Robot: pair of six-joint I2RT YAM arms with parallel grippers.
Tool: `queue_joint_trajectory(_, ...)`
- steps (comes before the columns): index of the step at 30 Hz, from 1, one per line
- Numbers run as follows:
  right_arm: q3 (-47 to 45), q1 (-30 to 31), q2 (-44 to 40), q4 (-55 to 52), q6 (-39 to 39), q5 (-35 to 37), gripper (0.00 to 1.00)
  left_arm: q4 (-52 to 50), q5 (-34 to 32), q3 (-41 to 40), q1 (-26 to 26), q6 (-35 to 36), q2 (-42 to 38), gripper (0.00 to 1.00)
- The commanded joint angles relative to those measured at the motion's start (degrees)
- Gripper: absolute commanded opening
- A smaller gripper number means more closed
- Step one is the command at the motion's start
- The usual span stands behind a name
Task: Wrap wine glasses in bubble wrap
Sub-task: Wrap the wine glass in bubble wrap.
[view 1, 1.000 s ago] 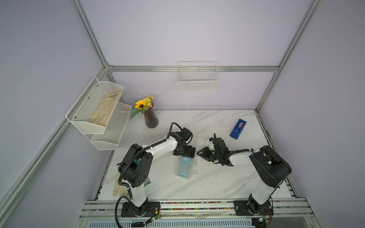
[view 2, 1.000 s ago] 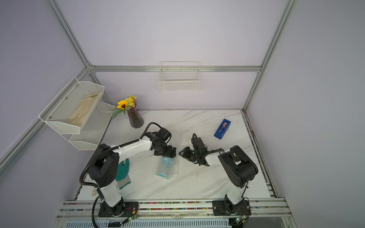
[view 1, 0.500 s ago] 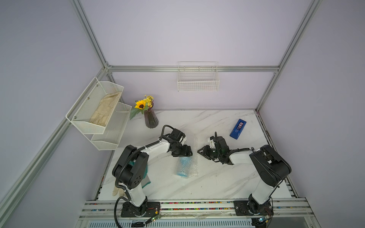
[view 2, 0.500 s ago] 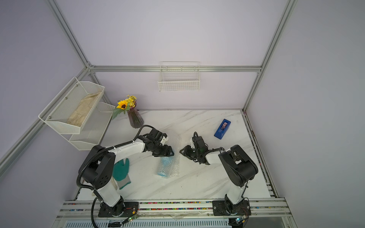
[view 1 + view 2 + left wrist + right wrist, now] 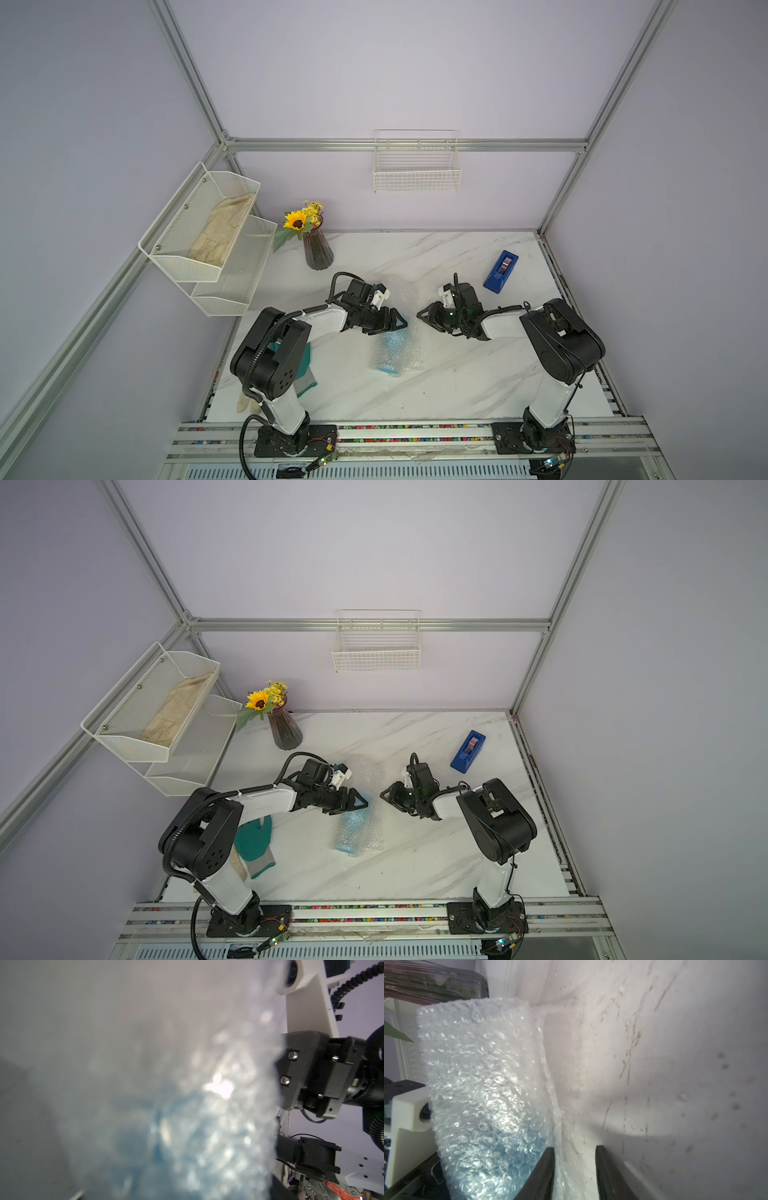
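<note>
One goblet [image 5: 390, 351] is lying on its side near the middle of the counter [image 5: 457, 374] in both top views. It is rolled in one wrap [image 5: 406, 291] whose loose end is spreading toward the back wall. Two arms are reaching in from the front rail. The left claw [image 5: 395, 324] is sitting at the goblet's far end, and whether its jaws are gripping cannot be told. The right claw [image 5: 422, 316] is hanging just beside the wrap's edge. One dark vase [image 5: 318, 251], one blue tape dispenser [image 5: 500, 271] and one teal glove [image 5: 253, 841] are resting on white marble. One wire basket [image 5: 417, 168] and one two-tier shelf [image 5: 232, 291] are hanging on lilac walls.

Seen from the left wrist, the blurred wrap [image 5: 207, 1053] is filling most of the frame, with the goblet [image 5: 166, 1136] showing blue through it.

Seen from the right wrist, the right claw [image 5: 574, 1147] is standing with jaws apart. The wrap's thin edge [image 5: 560, 1126] is passing loosely between them, and the goblet [image 5: 492, 1157] is lying just beside one finger.
</note>
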Motion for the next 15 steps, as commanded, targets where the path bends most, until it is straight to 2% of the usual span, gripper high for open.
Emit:
queue_joint_trajectory(1, 0.6, 0.0, 1.2, -0.8, -0.1, -1.2, 0.38, 4.8, 3.5, -3.7, 1.8, -3.2, -0.2, 0.68)
queue_joint_trajectory(5, 0.3, 0.0, 1.6, 0.3, 0.7, -2.3, 0.4, 6.5, 4.9, -5.5, 3.2, -4.1, -1.0, 0.67)
queue_joint_trajectory(8, 0.0, 0.0, 0.9, 0.2, 0.8, -1.9, 0.4, 2.1, 3.1, -5.2, 3.9, -2.5, -2.6, 0.67)
queue_joint_trajectory(15, 1.6, 0.6, 3.3, 0.4, 1.7, -2.7, 0.41, 1.1, 4.7, -7.0, 6.0, -1.8, -6.0, 0.67)
